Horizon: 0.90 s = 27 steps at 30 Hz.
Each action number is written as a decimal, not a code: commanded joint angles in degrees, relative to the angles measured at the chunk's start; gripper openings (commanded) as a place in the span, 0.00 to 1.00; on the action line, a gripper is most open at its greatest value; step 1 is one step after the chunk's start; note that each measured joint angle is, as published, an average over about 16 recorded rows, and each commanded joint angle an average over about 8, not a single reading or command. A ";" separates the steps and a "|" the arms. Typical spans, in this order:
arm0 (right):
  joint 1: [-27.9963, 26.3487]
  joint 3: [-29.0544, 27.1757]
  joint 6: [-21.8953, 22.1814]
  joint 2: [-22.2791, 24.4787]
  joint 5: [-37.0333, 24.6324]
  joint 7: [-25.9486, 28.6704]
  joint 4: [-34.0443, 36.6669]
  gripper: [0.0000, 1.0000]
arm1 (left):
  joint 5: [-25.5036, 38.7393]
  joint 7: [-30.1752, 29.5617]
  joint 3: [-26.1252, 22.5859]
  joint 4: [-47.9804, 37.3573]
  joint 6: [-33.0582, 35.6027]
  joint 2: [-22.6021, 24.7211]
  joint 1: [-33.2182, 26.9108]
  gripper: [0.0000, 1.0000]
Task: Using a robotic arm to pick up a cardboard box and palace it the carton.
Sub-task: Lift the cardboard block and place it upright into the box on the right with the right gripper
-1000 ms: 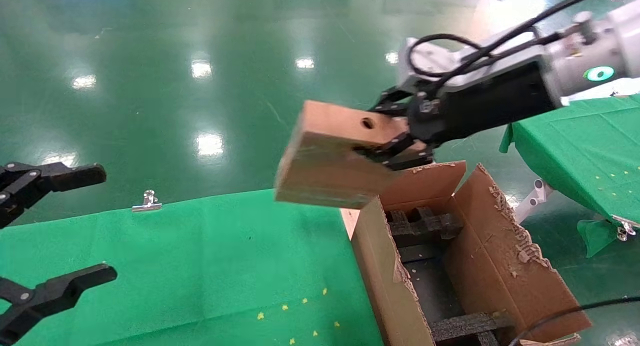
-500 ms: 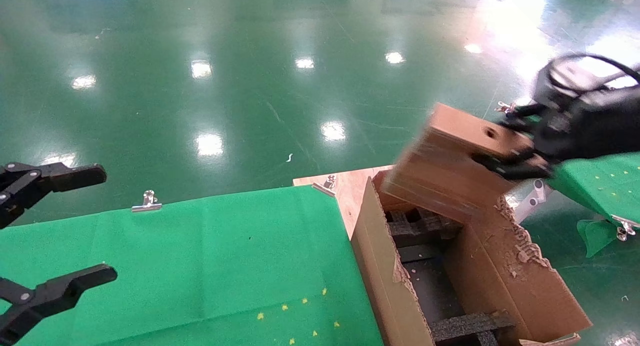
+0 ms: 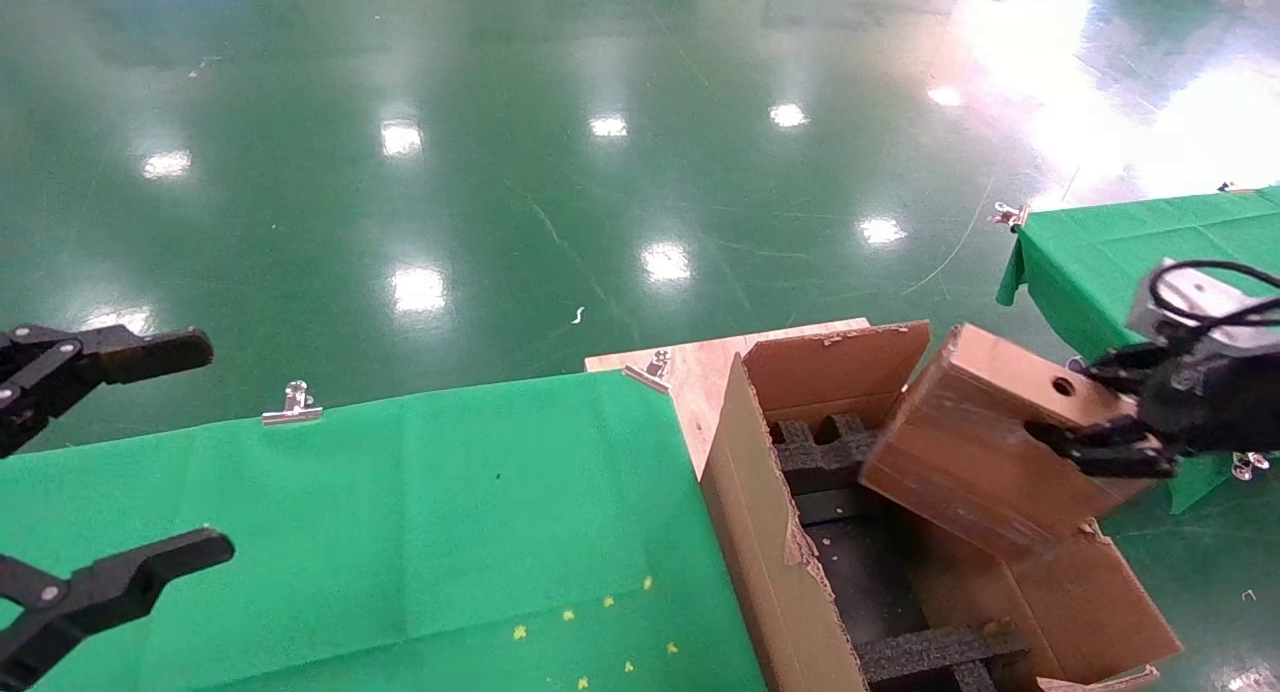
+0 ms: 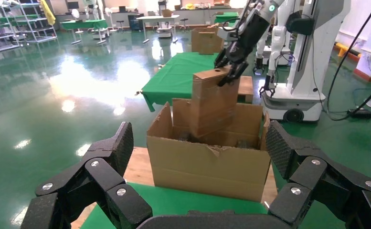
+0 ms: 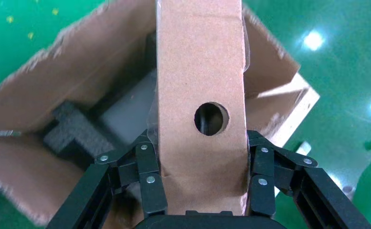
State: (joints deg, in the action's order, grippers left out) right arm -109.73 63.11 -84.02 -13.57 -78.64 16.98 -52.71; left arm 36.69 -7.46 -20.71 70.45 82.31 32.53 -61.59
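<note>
The right gripper (image 3: 1085, 442) clenches the cardboard box (image 3: 985, 452), tilted with its long axis running toward 8 o'clock into the carton (image 3: 790, 572), lower end already inside; the left gripper (image 3: 120, 452), fingers spread, idles at 9 o'clock.

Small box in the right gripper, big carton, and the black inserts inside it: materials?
Small brown box with round hole: cardboard with shiny clear tape, scuffed faces, clamped by the right gripper. Large open brown carton: corrugated cardboard, judging by its ragged, torn flap edges. Black inserts: likely foam, matte and coarse-looking with cut notches; can't confirm by sight. Left gripper parked open over the green cloth.
</note>
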 commanded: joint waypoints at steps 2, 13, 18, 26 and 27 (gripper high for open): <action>1.36 0.39 1.49 0.53 0.81 0.42 -0.38 0.00 | -0.01 0.00 0.00 -0.01 -0.01 0.00 0.01 1.00; 1.61 0.57 1.68 0.00 0.67 1.01 -0.24 0.00 | -0.01 0.00 0.00 -0.01 0.00 0.00 0.01 1.00; 4.40 1.71 6.13 -0.71 0.83 7.07 -0.85 0.00 | -0.02 0.00 0.00 -0.01 -0.01 0.00 0.01 1.00; 10.87 4.59 17.94 1.96 -0.31 26.94 -11.40 0.00 | -0.02 0.00 0.00 -0.01 -0.01 0.00 0.01 1.00; 11.57 4.99 19.40 2.61 -0.82 29.74 -13.32 0.00 | -0.02 0.00 0.00 -0.01 -0.01 0.00 0.01 1.00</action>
State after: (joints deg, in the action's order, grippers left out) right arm -98.49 68.08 -64.91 -10.87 -80.05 46.56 -65.81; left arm 36.67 -7.46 -20.71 70.44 82.31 32.52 -61.58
